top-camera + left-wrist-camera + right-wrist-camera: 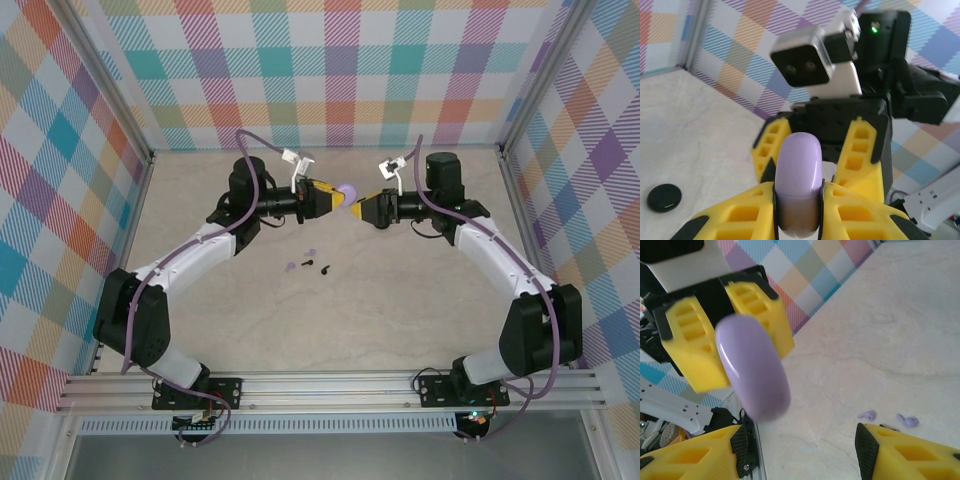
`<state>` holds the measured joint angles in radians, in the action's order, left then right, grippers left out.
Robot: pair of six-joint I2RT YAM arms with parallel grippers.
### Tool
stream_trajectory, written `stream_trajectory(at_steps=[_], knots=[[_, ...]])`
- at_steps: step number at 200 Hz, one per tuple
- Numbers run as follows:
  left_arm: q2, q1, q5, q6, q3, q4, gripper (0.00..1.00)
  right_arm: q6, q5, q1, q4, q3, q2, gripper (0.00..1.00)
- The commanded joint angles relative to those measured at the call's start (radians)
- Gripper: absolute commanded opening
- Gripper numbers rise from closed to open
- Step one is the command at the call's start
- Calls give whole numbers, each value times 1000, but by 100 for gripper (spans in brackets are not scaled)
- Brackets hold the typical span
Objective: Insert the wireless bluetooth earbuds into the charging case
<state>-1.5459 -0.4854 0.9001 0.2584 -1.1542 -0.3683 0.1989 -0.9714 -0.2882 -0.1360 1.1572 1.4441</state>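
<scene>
My left gripper (333,197) is shut on a pale lavender charging case (347,190), held above the far middle of the table. In the left wrist view the case (798,172) stands on edge between the yellow fingers (742,215), its lid seam showing. My right gripper (361,208) faces it from the right, open. From the right wrist camera, the case (752,367) hangs just beyond the spread right gripper (802,447), nothing between the pads. Two lavender earbuds (292,266) (311,252) and two black ones (307,263) (324,268) lie on the table. The lavender pair (866,415) (907,420) shows below the left gripper.
A round black case (664,196) lies flat on the marble tabletop (400,290) below the left gripper. Plaid walls (330,70) close in the back and sides. Open tabletop stretches between the earbuds and the arm bases.
</scene>
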Motion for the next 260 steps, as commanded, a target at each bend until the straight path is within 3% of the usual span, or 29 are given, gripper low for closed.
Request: stream_trajectory(at_steps=[1, 30, 135, 178, 260], knots=[[36, -23, 37, -91, -6, 70, 22, -61, -92, -15, -8, 43, -39, 61], [36, -25, 35, -90, -10, 80, 22, -75, -96, -20, -11, 59, -49, 59], [27, -25, 28, -77, -28, 99, 21, -116, -107, -25, -76, 84, -52, 38], [17, -27, 58, -46, -36, 85, 23, -92, -106, -24, -51, 85, -50, 23], [-3, -41, 102, -21, -59, 85, 34, -38, -97, -24, 14, 82, -40, 20]])
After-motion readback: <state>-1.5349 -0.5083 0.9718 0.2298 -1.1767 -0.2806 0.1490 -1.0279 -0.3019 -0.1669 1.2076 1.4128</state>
